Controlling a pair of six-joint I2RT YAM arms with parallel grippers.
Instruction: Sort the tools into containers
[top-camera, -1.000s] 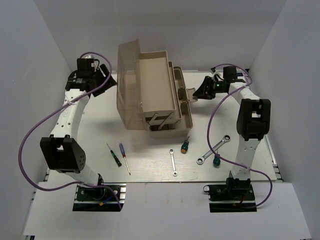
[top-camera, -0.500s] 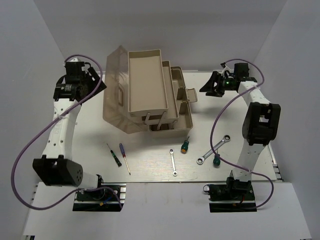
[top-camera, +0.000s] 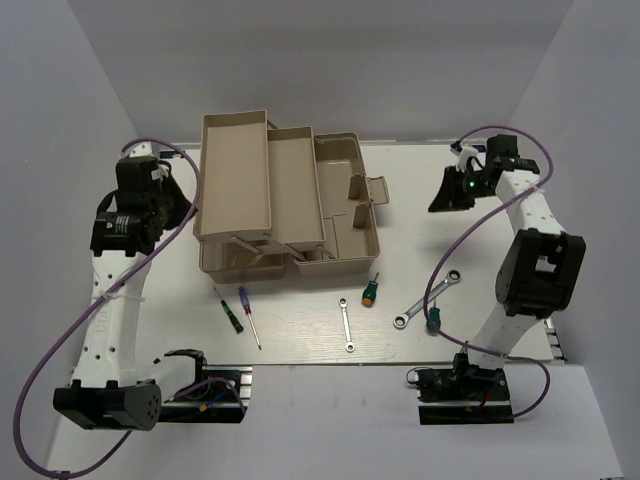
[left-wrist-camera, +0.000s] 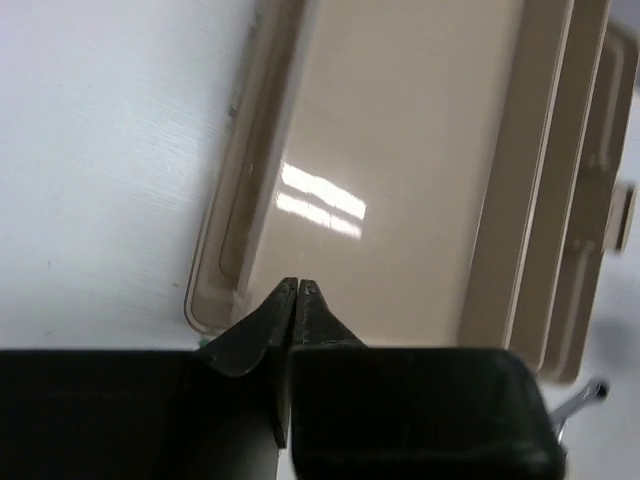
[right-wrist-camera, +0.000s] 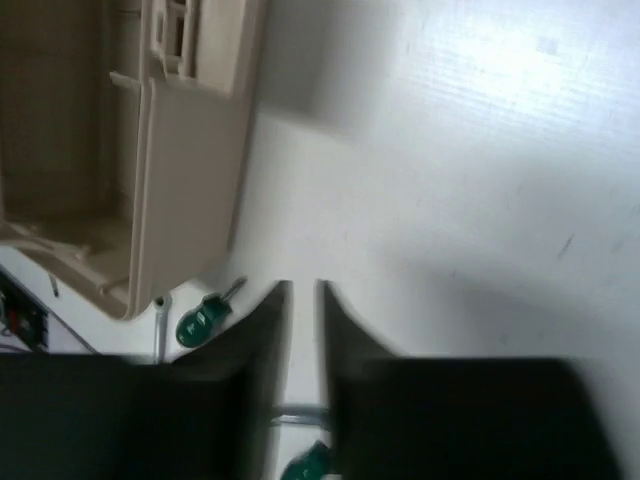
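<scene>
The beige toolbox (top-camera: 340, 225) lies open, its containers (top-camera: 235, 175) fanned out to the left in steps. Six tools lie on the table in front of it: a black-green precision screwdriver (top-camera: 228, 308), a blue-red one (top-camera: 248, 316), a short wrench (top-camera: 346, 325), a stubby green screwdriver (top-camera: 371, 290), a longer wrench (top-camera: 428, 298) and a second stubby green screwdriver (top-camera: 433, 320). My left gripper (top-camera: 178, 212) hangs by the toolbox's left side, shut and empty (left-wrist-camera: 297, 288) over a tray (left-wrist-camera: 400, 180). My right gripper (top-camera: 440, 200) hovers right of the toolbox, fingers almost together, holding nothing (right-wrist-camera: 302, 290).
White walls close in the table on the left, back and right. Purple cables loop off both arms. In the right wrist view a green screwdriver (right-wrist-camera: 205, 315) lies beside the toolbox corner (right-wrist-camera: 150, 200).
The brown lid has swung down and the trays have spread out to the left. Both arms have pulled away from the toolbox. Both grippers have closed.
</scene>
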